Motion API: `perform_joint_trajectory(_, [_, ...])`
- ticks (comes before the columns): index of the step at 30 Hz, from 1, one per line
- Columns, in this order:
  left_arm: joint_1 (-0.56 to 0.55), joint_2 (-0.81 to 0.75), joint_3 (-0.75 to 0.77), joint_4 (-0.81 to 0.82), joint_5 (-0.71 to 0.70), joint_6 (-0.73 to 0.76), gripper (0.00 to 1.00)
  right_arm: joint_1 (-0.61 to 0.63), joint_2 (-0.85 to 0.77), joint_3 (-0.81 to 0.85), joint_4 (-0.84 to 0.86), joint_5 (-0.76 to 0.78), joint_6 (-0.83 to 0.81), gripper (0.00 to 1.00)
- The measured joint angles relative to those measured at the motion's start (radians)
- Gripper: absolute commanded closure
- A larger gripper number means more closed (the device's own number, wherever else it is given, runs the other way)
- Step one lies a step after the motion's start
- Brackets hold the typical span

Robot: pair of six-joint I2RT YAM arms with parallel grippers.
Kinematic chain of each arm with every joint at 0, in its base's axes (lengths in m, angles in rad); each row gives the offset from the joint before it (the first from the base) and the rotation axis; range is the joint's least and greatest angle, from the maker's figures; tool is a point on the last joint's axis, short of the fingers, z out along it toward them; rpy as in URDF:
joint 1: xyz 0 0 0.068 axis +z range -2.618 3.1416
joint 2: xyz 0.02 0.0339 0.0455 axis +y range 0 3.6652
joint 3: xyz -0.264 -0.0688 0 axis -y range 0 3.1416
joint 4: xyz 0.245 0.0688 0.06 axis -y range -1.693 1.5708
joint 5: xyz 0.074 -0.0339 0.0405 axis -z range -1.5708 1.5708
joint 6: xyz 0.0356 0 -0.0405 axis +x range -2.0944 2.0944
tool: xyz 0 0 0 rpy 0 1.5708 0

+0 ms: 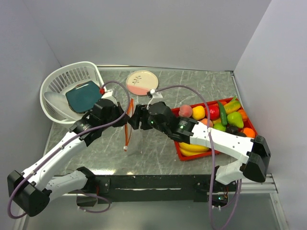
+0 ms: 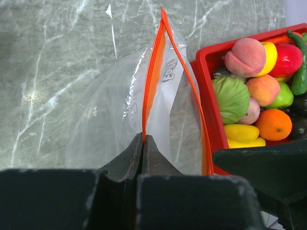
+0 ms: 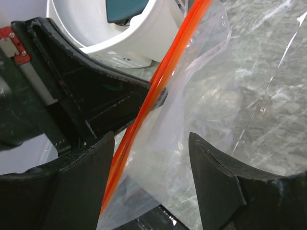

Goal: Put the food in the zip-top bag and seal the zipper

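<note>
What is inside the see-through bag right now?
Nothing that shows: through the zip-top bag you see only marbled table. The food sits in the red tray. The left gripper pinching the zipper hides the bag's near end.

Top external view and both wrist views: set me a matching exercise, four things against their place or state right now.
Things:
1. left end effector
2. right end effector
3. food
4. teal dish

Places or states:
A. in the white basket
B. open, straddling an edge of the zip-top bag
C. shut on the zipper
D. heaped in the red tray

Pairs: 1-C, 2-B, 3-D, 4-A.
</note>
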State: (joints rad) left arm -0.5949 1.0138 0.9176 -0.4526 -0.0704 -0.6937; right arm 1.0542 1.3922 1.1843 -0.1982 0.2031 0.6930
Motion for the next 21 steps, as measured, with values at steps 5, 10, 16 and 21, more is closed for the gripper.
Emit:
perform_joint_trajectory(5, [0.0,-0.006,0.015,-0.045,-0.054,0.002,0.99,-0.014,0.055,0.034,-0.044,0.021,-0.007,0.73])
perform_joint_trajectory(10, [0.0,-0.044,0.107,-0.153,-0.145,0.034,0.99,-0.101,0.092,0.03,-0.111,0.037,-0.021,0.91])
perform_joint_trajectory(16, [-0.004,-0.092,0.134,-0.192,-0.178,0.047,0.99,-0.158,0.121,-0.003,-0.162,0.098,-0.032,0.88])
perform_joint_trajectory(21, [-0.007,-0.06,0.106,-0.156,-0.153,0.046,0.99,-0.147,0.139,-0.003,-0.172,0.092,-0.048,0.74])
